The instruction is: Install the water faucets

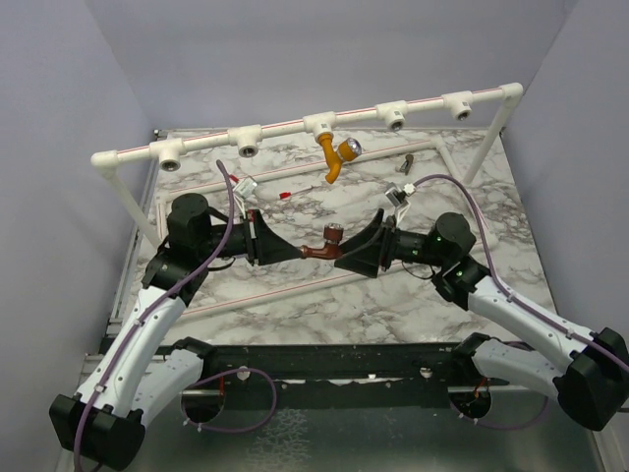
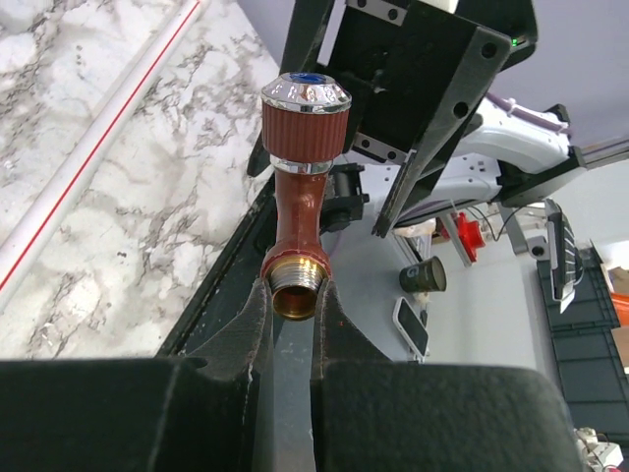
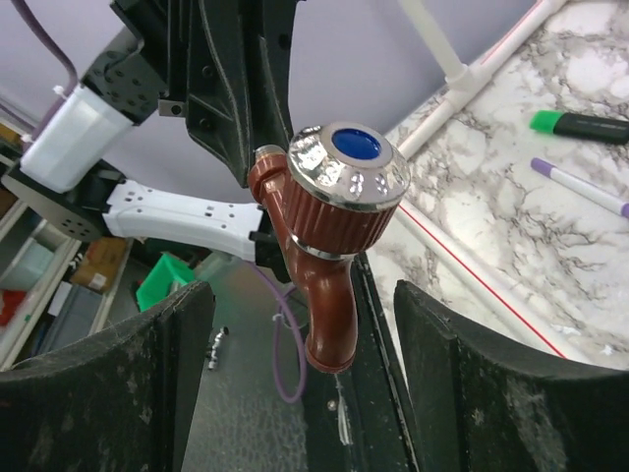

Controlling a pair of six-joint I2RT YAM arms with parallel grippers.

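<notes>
Marble table [image 1: 393, 295] fills the middle of the overhead view. The white pipe frame [image 1: 285, 128] runs across the top, and its open fittings face us. Dead centre, the two arms meet nose to nose. The left gripper [image 2: 297, 295] is clamped hard on the reddish-brown faucet [image 1: 322, 248], held in mid-air above the marble. The right gripper [image 3: 301, 315] stands wide, one finger on each side of the spout and neither touching it. The orange-yellow faucet [image 1: 336, 157] hangs under the middle fitting, upper centre, and looks seated.

Here's the worry: the left pincer grips the brass thread [image 2: 298, 285], the very end that must enter a fitting, so a handover looks likely. If the left lets go before the right bites, the faucet drops. That curved, glossy body could also swivel in the pads (the chrome knob [image 3: 349, 167] makes it top-heavy) and arrive skewed.
</notes>
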